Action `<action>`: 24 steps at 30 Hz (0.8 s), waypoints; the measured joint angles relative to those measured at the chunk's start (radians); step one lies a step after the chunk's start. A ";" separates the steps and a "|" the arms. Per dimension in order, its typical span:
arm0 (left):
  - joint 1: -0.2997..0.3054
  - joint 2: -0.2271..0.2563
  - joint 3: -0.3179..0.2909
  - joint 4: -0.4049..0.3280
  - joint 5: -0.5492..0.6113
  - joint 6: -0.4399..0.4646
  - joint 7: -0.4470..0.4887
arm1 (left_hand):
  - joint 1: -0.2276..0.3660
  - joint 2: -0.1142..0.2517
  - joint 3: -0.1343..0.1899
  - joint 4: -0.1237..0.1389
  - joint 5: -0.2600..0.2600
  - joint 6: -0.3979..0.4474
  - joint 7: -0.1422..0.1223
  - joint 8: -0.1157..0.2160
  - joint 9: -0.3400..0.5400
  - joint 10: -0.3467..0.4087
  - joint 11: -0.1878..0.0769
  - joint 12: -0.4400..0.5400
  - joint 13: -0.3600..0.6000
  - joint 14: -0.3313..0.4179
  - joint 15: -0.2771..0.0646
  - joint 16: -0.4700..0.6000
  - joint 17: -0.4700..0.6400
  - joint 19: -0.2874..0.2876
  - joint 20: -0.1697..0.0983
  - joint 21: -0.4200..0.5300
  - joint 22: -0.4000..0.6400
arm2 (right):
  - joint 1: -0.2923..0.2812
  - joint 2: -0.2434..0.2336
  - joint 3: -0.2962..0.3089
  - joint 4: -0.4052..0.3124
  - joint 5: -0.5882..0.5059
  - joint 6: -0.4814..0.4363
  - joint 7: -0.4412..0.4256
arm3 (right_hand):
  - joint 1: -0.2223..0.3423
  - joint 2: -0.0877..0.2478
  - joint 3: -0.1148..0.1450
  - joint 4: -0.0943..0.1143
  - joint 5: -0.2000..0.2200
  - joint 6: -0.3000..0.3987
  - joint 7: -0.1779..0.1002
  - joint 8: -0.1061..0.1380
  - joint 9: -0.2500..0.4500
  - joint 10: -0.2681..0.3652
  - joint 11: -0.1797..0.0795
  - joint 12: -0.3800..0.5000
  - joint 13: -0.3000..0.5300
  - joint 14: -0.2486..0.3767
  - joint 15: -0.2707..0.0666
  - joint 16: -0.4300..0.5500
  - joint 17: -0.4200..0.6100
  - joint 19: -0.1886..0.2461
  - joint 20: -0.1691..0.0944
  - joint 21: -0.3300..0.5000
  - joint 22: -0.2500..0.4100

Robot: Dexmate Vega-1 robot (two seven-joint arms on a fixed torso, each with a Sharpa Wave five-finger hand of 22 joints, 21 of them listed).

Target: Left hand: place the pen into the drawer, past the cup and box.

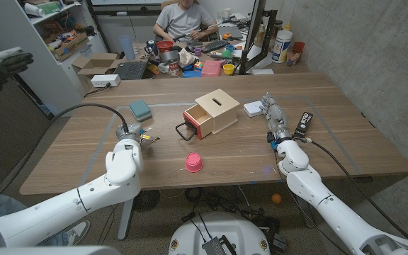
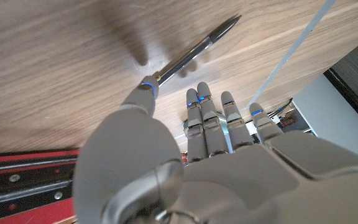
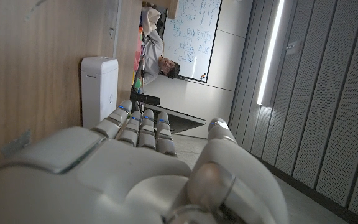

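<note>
A silver and black pen point(image 2: 194, 51) shows on the wooden table point(image 1: 83, 159), just right of my left hand point(image 1: 128, 136). In the left wrist view my left hand point(image 2: 185, 155) points its straight fingers point(image 2: 211, 118) at the table. Its thumb tip touches the pen's near end, and whether it pinches the pen is unclear. The wooden box point(image 1: 218, 108) stands mid-table with its red drawer point(image 1: 194, 122) pulled open toward me. A pink cup point(image 1: 193, 162) stands in front of the drawer. My right hand point(image 1: 275, 117) hovers above the table holding nothing.
A teal sponge block point(image 1: 140, 109) sits beyond my left hand. A white device point(image 1: 253, 108) and a black remote point(image 1: 302, 125) flank my right hand. A person sits at a cluttered desk behind the table.
</note>
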 measured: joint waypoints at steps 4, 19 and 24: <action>-0.011 -0.016 0.012 0.013 0.016 -0.001 -0.014 | 0.004 0.001 0.000 0.000 0.000 0.015 0.003 0.000 0.000 0.014 -0.003 0.000 0.002 0.009 -0.002 0.000 0.000 0.010 0.000 0.004 0.000 | 0.006 0.006 0.003 0.019 0.003 0.005 0.006 | 0.000 0.000 0.000 0.000 0.000 -0.005 -0.005 0.000 0.000 0.000 0.000 0.000 0.000 0.000 0.000 0.000 0.000 0.000 0.000 0.000 0.000; -0.066 -0.100 0.097 0.082 0.177 0.036 -0.079 | 0.088 0.009 0.013 -0.013 -0.021 0.118 0.000 0.012 0.000 0.113 -0.020 0.005 0.002 0.059 -0.016 0.010 -0.005 0.037 0.002 0.004 0.000 | 0.020 0.025 0.022 0.088 0.040 0.045 0.055 | 0.000 0.000 -0.007 0.001 0.000 -0.006 -0.005 0.000 0.000 0.000 0.000 0.000 0.000 0.000 0.000 0.000 0.000 -0.007 0.007 -0.008 0.000; -0.067 -0.126 0.106 0.102 0.239 0.041 -0.103 | 0.088 0.009 0.011 -0.011 -0.027 0.122 0.004 0.008 0.000 0.117 -0.013 0.000 0.002 0.067 -0.008 0.010 -0.005 0.048 0.002 0.004 0.000 | 0.024 0.029 0.026 0.103 0.048 0.051 0.068 | 0.000 0.000 -0.007 0.002 0.000 -0.002 -0.008 0.000 0.000 0.000 0.000 0.000 0.000 0.000 0.000 0.000 0.000 -0.007 0.007 -0.008 0.000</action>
